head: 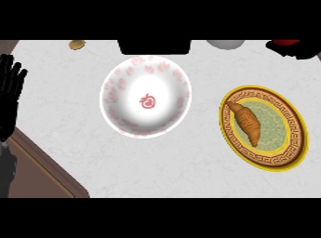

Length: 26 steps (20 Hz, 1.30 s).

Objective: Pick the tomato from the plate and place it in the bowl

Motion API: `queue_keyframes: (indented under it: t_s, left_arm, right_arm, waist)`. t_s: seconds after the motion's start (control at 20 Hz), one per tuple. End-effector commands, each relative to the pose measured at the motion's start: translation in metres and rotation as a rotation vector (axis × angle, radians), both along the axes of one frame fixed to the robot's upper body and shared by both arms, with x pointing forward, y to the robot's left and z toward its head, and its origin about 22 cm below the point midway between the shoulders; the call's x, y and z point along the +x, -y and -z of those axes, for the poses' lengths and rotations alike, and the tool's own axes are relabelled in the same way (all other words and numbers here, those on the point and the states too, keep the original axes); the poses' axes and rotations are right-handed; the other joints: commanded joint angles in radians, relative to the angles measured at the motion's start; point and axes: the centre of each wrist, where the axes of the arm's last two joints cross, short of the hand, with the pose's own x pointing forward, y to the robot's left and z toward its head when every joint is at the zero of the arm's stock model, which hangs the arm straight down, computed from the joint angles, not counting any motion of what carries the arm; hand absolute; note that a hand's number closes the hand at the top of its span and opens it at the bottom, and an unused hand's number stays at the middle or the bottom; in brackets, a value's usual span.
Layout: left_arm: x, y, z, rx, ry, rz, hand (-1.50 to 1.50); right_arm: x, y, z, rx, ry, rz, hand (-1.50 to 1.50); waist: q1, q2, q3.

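The bowl [146, 96] held nothing; right of it the plate [262, 127] bore a croissant [248, 122], no tomato; left hand [3, 100] rested open, far left.

White marbled counter [190, 172] fills view; brown floor, perhaps wood, at lower left [39, 179]; even light.

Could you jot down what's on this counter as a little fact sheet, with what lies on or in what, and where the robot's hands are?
Bowl: white bowl with pink marks, middle of the counter, nothing inside
Plate: yellow-rimmed plate, right of the bowl, apart from it
On the plate: a croissant; no tomato seen
Left hand: left hand open, resting at the left edge
Right hand: partly in view at the top right edge, with the tomato
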Motion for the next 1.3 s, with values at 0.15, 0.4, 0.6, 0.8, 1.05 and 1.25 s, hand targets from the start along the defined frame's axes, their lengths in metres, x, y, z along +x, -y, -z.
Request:
queue_keyframes:
  t_s: [0.15, 0.4, 0.6, 0.8, 1.05, 1.25]
  left_arm:
    - [-0.004, 0.028, 0.007, -0.032, 0.012, 0.009, 0.00]
    - [-0.001, -0.004, -0.006, -0.013, 0.015, 0.019, 0.00]
    - [0.001, 0.001, -0.008, -0.003, 0.007, 0.015, 0.00]
    - [0.006, 0.001, -0.017, -0.012, 0.008, 0.014, 0.00]
    - [-0.004, 0.016, -0.002, -0.020, -0.005, 0.039, 0.00]
    - [0.002, -0.001, -0.010, 0.002, 0.009, 0.038, 0.00]
  right_arm:
    - [-0.005, -0.093, 0.000, -0.087, -0.073, -0.048, 1.50]
    - [-0.007, -0.137, 0.051, -0.098, -0.138, -0.056, 1.50]
    - [-0.020, -0.172, 0.065, -0.134, -0.162, -0.066, 1.50]
    - [-0.019, -0.201, 0.113, -0.208, -0.105, -0.021, 1.50]
    - [0.006, -0.190, 0.166, -0.223, -0.181, 0.146, 1.50]
    - [0.018, -0.186, 0.186, -0.125, -0.281, 0.168, -1.50]
  waist:
    - [0.012, 0.004, 0.001]
    - [0.012, 0.007, 0.001]
    - [0.009, 0.005, 0.001]
    - [0.017, 0.010, 0.001]
    - [0.029, 0.014, 0.001]
    - [0.035, 0.017, 0.001]
